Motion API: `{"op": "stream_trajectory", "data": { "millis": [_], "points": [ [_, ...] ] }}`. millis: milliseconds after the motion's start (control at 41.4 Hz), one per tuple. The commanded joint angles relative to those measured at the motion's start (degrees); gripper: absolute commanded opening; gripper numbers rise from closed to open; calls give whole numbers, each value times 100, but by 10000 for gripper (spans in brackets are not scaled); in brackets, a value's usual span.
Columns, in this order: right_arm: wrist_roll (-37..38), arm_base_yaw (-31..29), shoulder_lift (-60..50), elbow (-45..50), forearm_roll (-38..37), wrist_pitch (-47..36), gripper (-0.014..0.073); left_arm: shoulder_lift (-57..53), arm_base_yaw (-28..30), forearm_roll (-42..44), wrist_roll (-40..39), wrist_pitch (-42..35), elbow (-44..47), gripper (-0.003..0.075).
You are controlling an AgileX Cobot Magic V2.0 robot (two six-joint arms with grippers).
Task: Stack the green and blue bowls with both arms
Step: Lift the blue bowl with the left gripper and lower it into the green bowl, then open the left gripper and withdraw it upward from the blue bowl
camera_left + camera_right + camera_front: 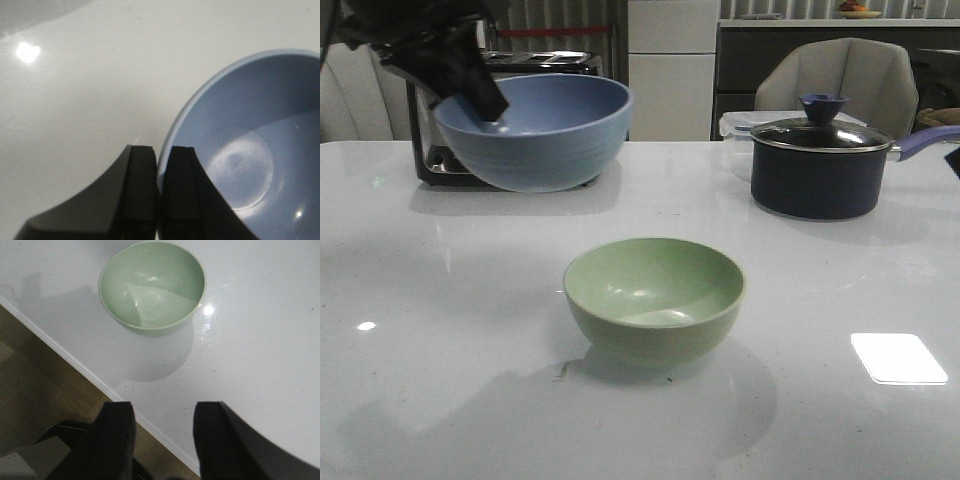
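The pale green bowl (655, 298) stands upright on the white table near the front middle; it also shows in the right wrist view (152, 286). My left gripper (485, 100) is shut on the rim of the dusty blue bowl (535, 130) and holds it in the air at the back left, above the table. In the left wrist view the two fingers (141, 190) pinch the blue bowl's (250, 150) rim. My right gripper (161, 412) is open and empty over the table's front edge, apart from the green bowl. It is out of the front view.
A dark lidded saucepan (820, 165) with a blue knob and handle stands at the back right. A black and chrome toaster (450, 150) stands behind the blue bowl. The table's front edge (90, 372) and the floor show in the right wrist view.
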Motion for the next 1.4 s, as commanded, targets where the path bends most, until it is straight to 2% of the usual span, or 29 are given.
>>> {"op": "stream_trajectory", "data": {
  "millis": [0,290,822,871,943,1064,1137,1378],
  "points": [
    [-78,-5,-42,-154,56,-310,403,-184,-399,-241,13,-313,-191,93],
    [-78,-5,-42,-154,56,-305,403,288,-1117,-228,13,-769,-191,93],
    [-78,-5,-42,-154,56,-305,403,1039,-1129,-78,13,-978,-191,96],
    [-78,-5,-42,-154,56,-305,403,1049,-1129,-78,13,-978,-191,113],
    [-78,-5,-42,-154,56,-305,403,1049,-1129,-89,13,-978,-191,186],
    [-78,-5,-42,-154,56,-299,403,1049,-1129,-123,13,-978,-191,402],
    [-78,-5,-42,-154,56,-299,403,1035,-1129,-83,13,-955,-191,484],
    [-78,-5,-42,-154,56,-294,403,339,-1013,15,13,-887,-191,497]
  ]
}}
